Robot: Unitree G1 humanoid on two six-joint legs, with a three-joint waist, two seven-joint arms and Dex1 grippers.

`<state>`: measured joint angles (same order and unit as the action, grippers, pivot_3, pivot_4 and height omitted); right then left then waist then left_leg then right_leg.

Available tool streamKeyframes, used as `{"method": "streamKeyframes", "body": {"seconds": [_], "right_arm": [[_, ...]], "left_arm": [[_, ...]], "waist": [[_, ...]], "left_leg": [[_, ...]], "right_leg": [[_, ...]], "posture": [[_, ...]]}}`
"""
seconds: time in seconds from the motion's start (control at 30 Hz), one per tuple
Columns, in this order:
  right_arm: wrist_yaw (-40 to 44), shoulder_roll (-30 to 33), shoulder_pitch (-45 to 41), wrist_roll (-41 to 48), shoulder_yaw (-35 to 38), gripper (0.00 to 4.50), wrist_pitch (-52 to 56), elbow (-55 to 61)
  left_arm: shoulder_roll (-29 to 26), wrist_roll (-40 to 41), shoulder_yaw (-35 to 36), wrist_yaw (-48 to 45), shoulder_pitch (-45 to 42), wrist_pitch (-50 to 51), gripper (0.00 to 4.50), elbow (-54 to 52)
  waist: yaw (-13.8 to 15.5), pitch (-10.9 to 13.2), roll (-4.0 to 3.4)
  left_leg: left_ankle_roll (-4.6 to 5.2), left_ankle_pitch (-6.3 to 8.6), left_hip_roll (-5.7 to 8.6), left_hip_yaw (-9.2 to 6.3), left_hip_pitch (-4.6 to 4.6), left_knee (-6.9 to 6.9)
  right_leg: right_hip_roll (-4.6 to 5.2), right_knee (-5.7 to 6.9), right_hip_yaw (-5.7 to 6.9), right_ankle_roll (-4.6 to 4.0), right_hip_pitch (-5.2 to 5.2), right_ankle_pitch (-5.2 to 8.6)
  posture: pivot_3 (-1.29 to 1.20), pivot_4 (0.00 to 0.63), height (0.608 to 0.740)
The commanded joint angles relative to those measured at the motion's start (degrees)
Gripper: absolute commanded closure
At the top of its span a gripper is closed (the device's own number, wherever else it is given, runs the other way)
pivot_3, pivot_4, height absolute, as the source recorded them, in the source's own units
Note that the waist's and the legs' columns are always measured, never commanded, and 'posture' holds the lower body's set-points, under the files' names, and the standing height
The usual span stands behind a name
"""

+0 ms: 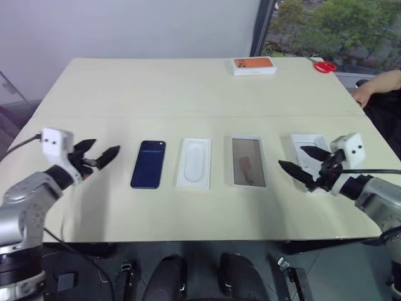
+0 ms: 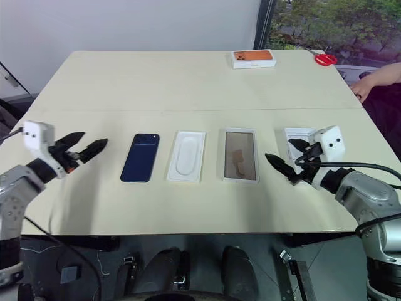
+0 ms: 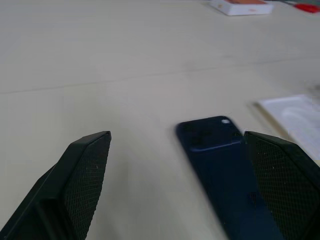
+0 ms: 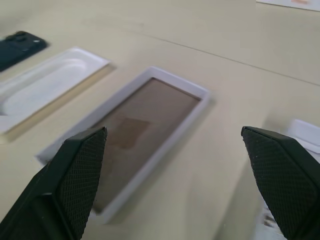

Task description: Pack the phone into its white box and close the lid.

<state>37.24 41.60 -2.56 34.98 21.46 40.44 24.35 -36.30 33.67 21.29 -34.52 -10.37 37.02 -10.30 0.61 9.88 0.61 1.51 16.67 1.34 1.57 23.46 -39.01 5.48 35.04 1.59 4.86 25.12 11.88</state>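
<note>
The left hand [image 1: 99, 157] hovers over the near left part of the pale worktop [image 1: 188, 88], fingers spread apart and holding nothing, pointing toward the phone [image 1: 148, 163]. The phone lies flat just beside that hand, dark blue, its camera cluster at the far end; in the left wrist view it sits ahead of the fingers [image 3: 85, 175], apart from them.

Next comes a white insert [image 1: 194, 162] with an oval recess, lying near the phone but not touching it. Beside that rests the box [image 1: 248, 162], an open white tray with a brownish floor, nothing inside it.

The right hand [image 1: 301, 163] hangs above the worktop just right of the box, its fingers [image 4: 80, 170] wide apart and holding nothing. Behind it lies the lid [image 2: 298, 142], partly hidden by the hand, open side up.

At the far edge sit an orange-topped box [image 1: 254, 65] and red scissors [image 1: 324, 66]. A person's hand [image 1: 362, 93] rests at the right edge.
</note>
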Motion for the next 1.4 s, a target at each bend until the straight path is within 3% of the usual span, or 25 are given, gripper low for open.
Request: {"method": "streamKeyframes", "body": {"seconds": [0.03,0.3,0.47,0.7,0.93,1.23,1.4], "right_arm": [[-1.60,-0.09,-1.35,1.54,0.86,0.00,0.71,3.21],[-3.70,-1.78,-3.03,2.16,-3.09,0.00,1.53,4.80],[-4.49,-2.20,-2.98,3.39,-3.23,0.00,2.67,6.56],[-3.92,-1.29,-1.95,3.81,-2.10,0.00,2.58,6.80],[-4.00,0.67,0.11,4.64,0.71,0.00,3.22,8.55],[-4.43,1.03,3.65,5.93,2.20,0.00,4.17,11.74],[0.71,5.46,8.03,6.88,0.78,0.00,4.59,14.86]], "left_arm": [[1.27,1.38,-3.25,2.06,-3.05,3.02,0.04,-4.82],[8.98,5.01,-10.89,13.58,-10.05,17.31,0.04,-12.79],[17.42,8.06,-8.50,27.08,-17.73,35.13,0.04,-12.49],[26.57,1.17,-8.11,37.92,-25.94,53.07,0.04,-10.39],[32.48,2.44,-6.50,42.32,-29.33,55.48,0.04,-4.25],[33.28,6.45,-4.01,48.15,-30.23,55.48,0.04,1.57],[32.91,16.58,-2.06,52.26,-30.41,55.48,0.04,4.85]], "waist": [[0.07,0.00,0.02],[0.16,0.00,0.03],[0.25,0.01,0.08],[0.18,0.04,0.14],[0.21,0.04,0.15],[0.24,0.04,0.16],[0.30,0.01,0.19]], "left_leg": [[0.00,0.00,0.00,0.00,-0.01,-0.06],[0.02,-0.02,0.02,-0.01,-0.02,-0.12],[0.04,-0.03,0.03,-0.10,-0.07,-0.21],[0.06,-0.03,0.05,-0.11,-0.13,-0.22],[0.06,-0.02,0.04,-0.14,-0.20,-0.22],[0.05,-0.03,0.04,-0.16,-0.20,-0.22],[0.05,-0.03,0.06,-0.17,-0.20,-0.23]], "right_leg": [[-0.01,0.04,0.01,0.00,0.00,0.00],[-0.09,0.07,0.04,0.03,-0.08,-0.01],[-0.31,0.08,0.12,0.26,-0.23,-0.12],[-0.49,0.11,0.15,0.37,-0.30,-0.11],[-0.53,0.11,0.15,0.39,-0.37,-0.09],[-0.49,0.11,0.14,0.39,-0.37,-0.09],[-0.45,0.10,0.13,0.38,-0.39,-0.08]], "posture": [[0.00,0.150,0.740],[0.00,0.150,0.740],[0.00,0.150,0.740],[0.00,0.150,0.740],[0.00,0.150,0.740],[0.00,0.150,0.740],[0.00,0.150,0.740]]}}
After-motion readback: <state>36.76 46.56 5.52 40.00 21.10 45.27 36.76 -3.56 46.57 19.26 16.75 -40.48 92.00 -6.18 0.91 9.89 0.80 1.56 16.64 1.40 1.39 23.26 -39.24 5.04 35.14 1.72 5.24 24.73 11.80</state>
